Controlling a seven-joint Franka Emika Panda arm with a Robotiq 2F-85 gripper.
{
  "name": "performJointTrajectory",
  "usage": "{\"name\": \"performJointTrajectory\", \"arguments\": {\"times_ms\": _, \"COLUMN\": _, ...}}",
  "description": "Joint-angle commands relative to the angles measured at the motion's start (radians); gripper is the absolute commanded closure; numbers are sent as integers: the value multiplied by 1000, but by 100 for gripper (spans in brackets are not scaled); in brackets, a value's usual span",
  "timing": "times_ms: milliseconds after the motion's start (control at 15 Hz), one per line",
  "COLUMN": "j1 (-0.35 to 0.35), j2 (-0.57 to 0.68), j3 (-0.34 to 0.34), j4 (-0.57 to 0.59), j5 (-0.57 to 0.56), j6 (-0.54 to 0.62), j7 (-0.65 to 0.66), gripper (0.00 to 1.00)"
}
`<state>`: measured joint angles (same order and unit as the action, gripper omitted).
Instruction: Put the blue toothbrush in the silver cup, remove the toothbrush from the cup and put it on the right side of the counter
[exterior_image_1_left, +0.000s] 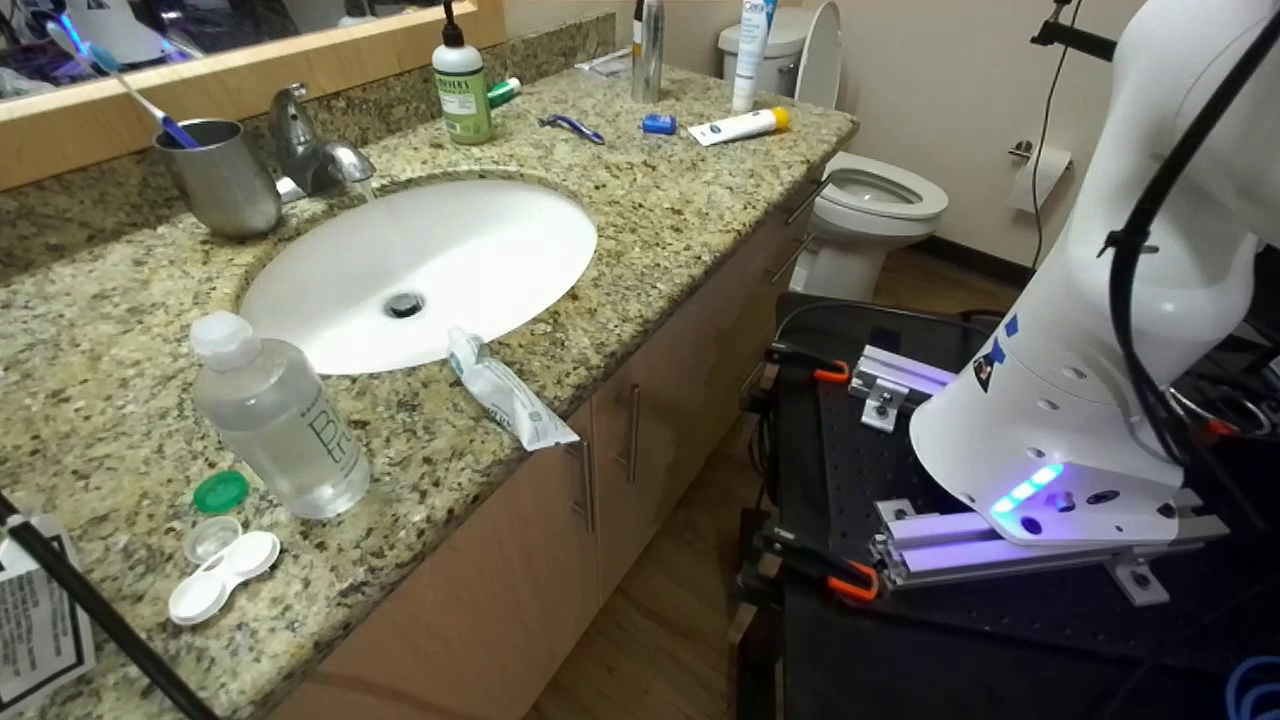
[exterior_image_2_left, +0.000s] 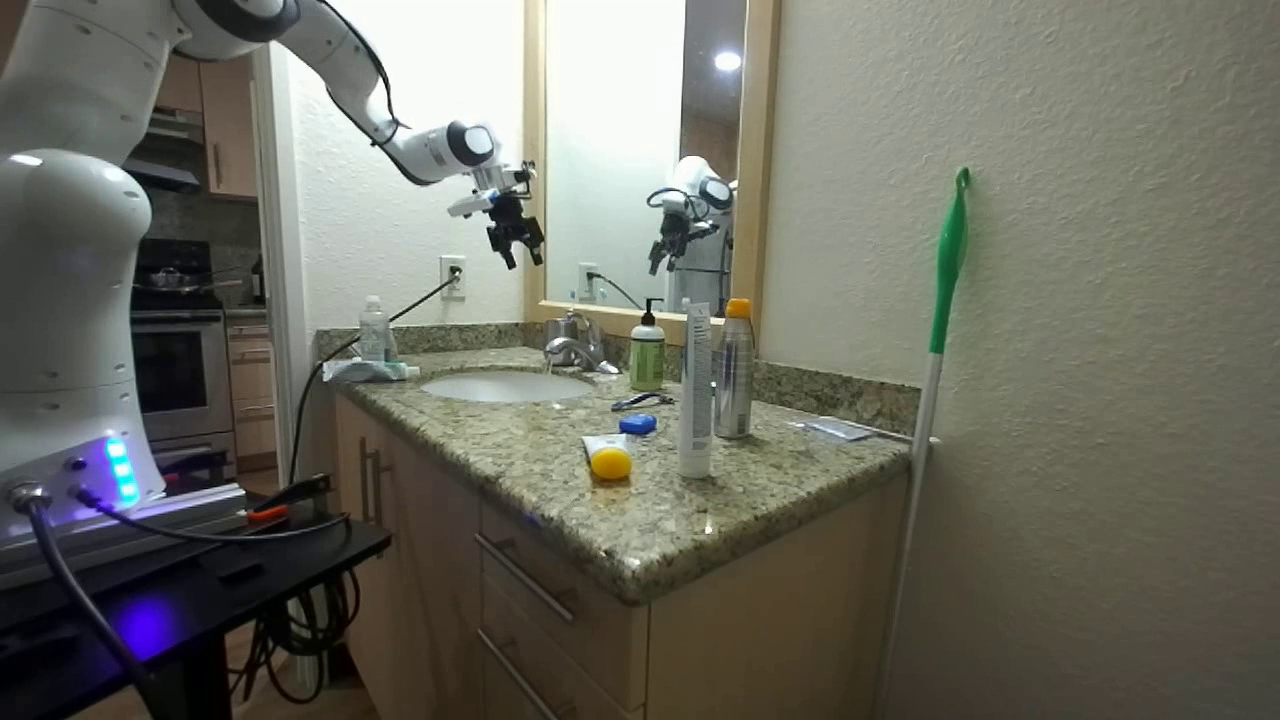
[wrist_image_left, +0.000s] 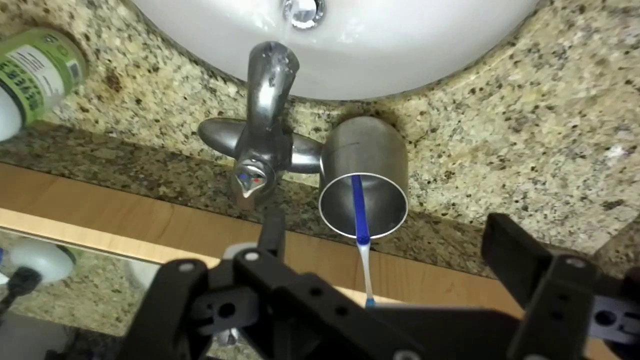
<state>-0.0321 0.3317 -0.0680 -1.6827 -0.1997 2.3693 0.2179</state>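
We are holding our gripper (wrist_image_left: 387, 230) well above the back of the counter (wrist_image_left: 510, 125), and its two black fingers (wrist_image_left: 517, 255) are standing wide apart. Between them, in the wrist view, we are seeing the blue toothbrush (wrist_image_left: 361, 220): it is leaning in the silver cup (wrist_image_left: 367, 147), its blue handle reaching down inside and its pale neck slanting out over the rim toward the wooden mirror frame (wrist_image_left: 125, 215). The cup is standing upright just beside the faucet (wrist_image_left: 270, 100); whether the two are touching, we are failing to make out. Past the spout the white sink (wrist_image_left: 380, 65) is curving away, and on the faucet's other side from the cup a green soap bottle (wrist_image_left: 40, 75) is standing.

Farther off, in an exterior view, a clear bottle (exterior_image_1_left: 285, 430) is standing by the sink, and a crumpled white tube (exterior_image_1_left: 510, 395) is lying between the sink and the counter's front edge. Beyond the soap bottle a razor (exterior_image_1_left: 572, 128), a small blue box (exterior_image_1_left: 658, 124) and a yellow-capped tube (exterior_image_1_left: 730, 128) are lying; near them a tall white tube (exterior_image_2_left: 695, 400) and a spray can (exterior_image_2_left: 735, 390) are standing upright. Farthest from us, past the counter's end, a toilet (exterior_image_1_left: 880, 195) is sitting with its lid raised.
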Motion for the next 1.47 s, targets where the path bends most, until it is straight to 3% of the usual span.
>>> {"name": "performJointTrajectory", "arguments": {"times_ms": 0, "j1": 36, "j2": 223, "j3": -23, "j4": 187, "j5": -48, "j6": 103, "j7": 2, "gripper": 0}}
{"name": "performJointTrajectory", "arguments": {"times_ms": 67, "j1": 44, "j2": 268, "j3": -29, "j4": 234, "j5": -50, "j6": 117, "j7": 0, "gripper": 0}}
{"name": "performJointTrajectory", "arguments": {"times_ms": 133, "j1": 34, "j2": 175, "j3": -24, "j4": 116, "j5": -17, "j6": 107, "j7": -11, "gripper": 0}}
{"name": "performJointTrajectory", "arguments": {"times_ms": 533, "j1": 56, "j2": 318, "j3": -63, "j4": 261, "j5": -34, "j6": 162, "j7": 17, "gripper": 0}}
{"name": "performJointTrajectory", "arguments": {"times_ms": 800, "j1": 41, "j2": 364, "j3": -62, "j4": 280, "j5": -21, "j6": 259, "j7": -30, "gripper": 0}}
{"name": "performJointTrajectory", "arguments": {"times_ms": 867, "j1": 39, "j2": 351, "j3": -65, "j4": 239, "j5": -19, "j6": 303, "j7": -31, "gripper": 0}}
{"name": "performJointTrajectory", "arguments": {"times_ms": 933, "j1": 51, "j2": 337, "j3": -72, "j4": 247, "j5": -13, "j6": 246, "j7": -18, "gripper": 0}}
{"name": "performJointTrajectory", "arguments": {"times_ms": 1400, "j1": 51, "j2": 411, "j3": -109, "j4": 313, "j5": -20, "j6": 353, "j7": -10, "gripper": 0}}
